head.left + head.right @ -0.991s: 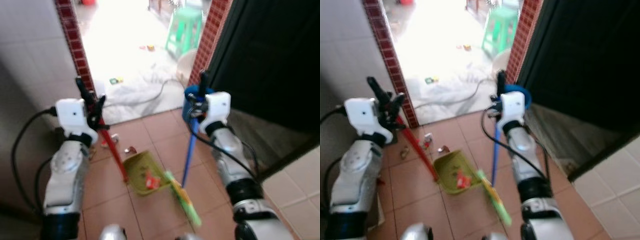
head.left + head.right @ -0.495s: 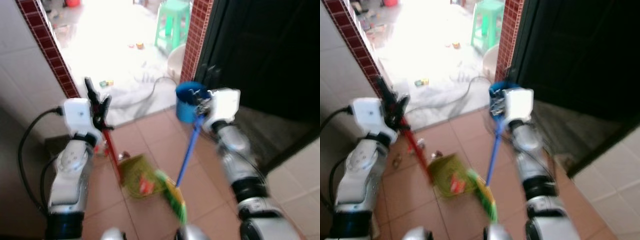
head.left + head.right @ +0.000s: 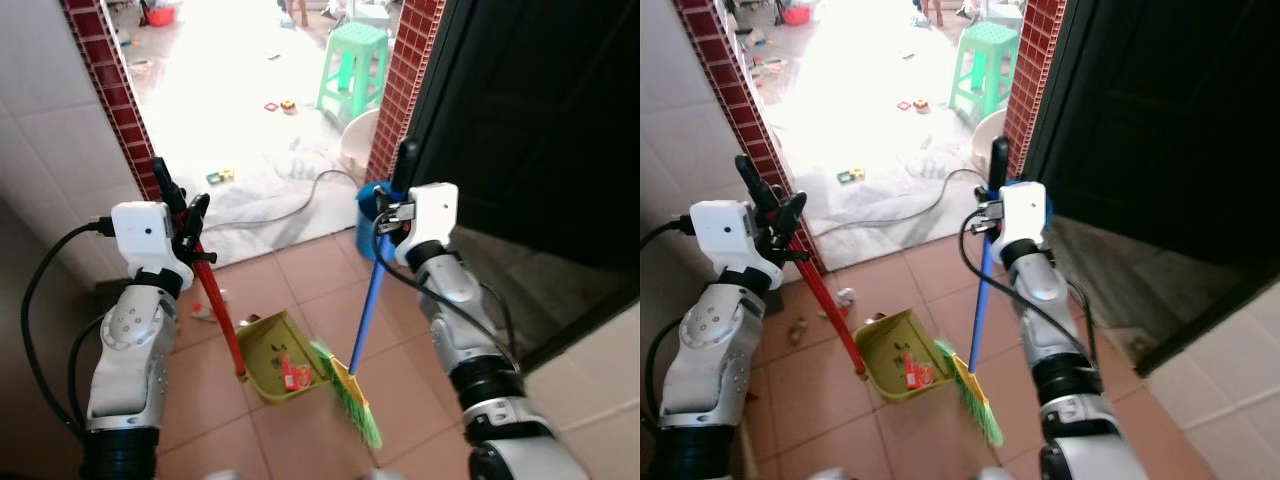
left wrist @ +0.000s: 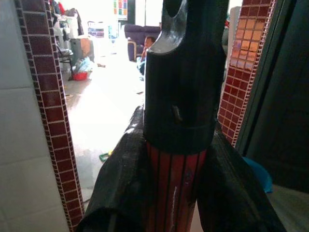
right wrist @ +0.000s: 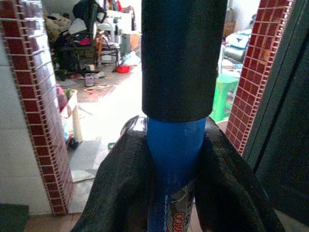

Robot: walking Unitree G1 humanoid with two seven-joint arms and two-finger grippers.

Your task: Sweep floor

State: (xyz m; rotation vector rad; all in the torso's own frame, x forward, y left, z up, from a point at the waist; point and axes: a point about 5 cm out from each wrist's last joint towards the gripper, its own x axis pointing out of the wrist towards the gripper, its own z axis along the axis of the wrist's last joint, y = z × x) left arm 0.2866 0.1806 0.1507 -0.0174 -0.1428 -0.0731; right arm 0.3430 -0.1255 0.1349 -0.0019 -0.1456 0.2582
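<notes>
Now collecting: left hand (image 3: pixel 180 208) clamps dustpan (image 3: pixel 283 357) handle, right hand (image 3: pixel 400 190) clamps broom (image 3: pixel 362 330); next, flick remaining scraps (image 3: pixel 844 296) in.

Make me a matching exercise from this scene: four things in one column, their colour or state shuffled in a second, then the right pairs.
Things:
1. broom handle
2. dustpan
3. stool
4. dustpan handle

Descriptions:
A. red, shut in the left gripper
B. blue, shut in the right gripper
C. green, standing beyond the doorway
D. yellow-green, on the tiles, scraps inside

Pairs: 1-B, 2-D, 3-C, 4-A
</notes>
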